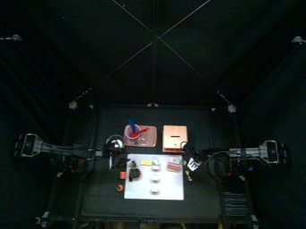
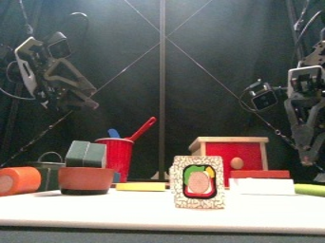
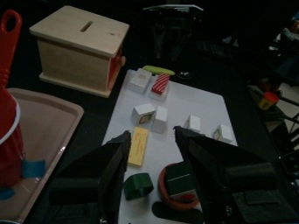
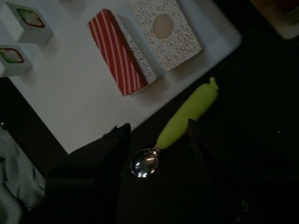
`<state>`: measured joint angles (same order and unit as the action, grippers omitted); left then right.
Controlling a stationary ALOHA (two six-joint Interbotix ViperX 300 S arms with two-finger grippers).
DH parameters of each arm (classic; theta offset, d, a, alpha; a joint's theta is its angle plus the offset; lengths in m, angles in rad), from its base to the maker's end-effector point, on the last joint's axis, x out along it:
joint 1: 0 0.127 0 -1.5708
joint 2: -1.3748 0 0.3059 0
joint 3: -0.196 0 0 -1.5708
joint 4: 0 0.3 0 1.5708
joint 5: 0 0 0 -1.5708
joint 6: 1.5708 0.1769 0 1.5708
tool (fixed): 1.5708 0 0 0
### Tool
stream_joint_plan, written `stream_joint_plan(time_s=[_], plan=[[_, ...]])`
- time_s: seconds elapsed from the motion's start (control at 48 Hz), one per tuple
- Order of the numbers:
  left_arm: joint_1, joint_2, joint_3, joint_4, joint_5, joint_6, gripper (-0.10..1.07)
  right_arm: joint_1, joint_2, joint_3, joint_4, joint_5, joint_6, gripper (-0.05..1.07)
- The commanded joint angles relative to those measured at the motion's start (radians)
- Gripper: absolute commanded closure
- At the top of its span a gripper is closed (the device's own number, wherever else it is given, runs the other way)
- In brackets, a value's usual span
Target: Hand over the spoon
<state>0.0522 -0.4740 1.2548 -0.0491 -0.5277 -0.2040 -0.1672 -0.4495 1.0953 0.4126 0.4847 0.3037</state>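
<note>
Spoon (image 4: 176, 131), green handle and metal bowl, lies untouched on the dark table (image 4: 233, 175) just off the white mat's (image 4: 82, 96) edge, right gripper (image 4: 152, 162) spread above it, left gripper (image 3: 149, 166) likewise spread and empty; pickup and handover both pending; no legible writing.

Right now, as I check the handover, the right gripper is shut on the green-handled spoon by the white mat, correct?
No. The right gripper is open and holds nothing; the spoon lies free on the table beside the white mat, as the right wrist view shows.
</note>
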Motion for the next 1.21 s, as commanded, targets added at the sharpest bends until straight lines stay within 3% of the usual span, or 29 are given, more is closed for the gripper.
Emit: stream_joint_plan(time_s=[0.0,0.417,0.958,1.188], plan=[[0.003,0.008,-0.029,-0.002,-0.003,0.002,0.15,-0.008,0.003,-0.023,0.002,-0.003,0.000,0.14],[0.003,0.018,-0.035,-0.002,-0.003,0.002,0.15,-0.028,0.049,-0.034,-0.012,-0.023,0.000,0.14],[0.003,0.018,-0.032,-0.002,-0.003,0.005,0.15,-0.034,0.184,-0.041,-0.038,-0.074,-0.003,0.15],[0.003,0.018,-0.034,-0.002,-0.003,0.005,0.15,-0.026,0.256,-0.052,-0.038,-0.074,-0.003,0.22]])
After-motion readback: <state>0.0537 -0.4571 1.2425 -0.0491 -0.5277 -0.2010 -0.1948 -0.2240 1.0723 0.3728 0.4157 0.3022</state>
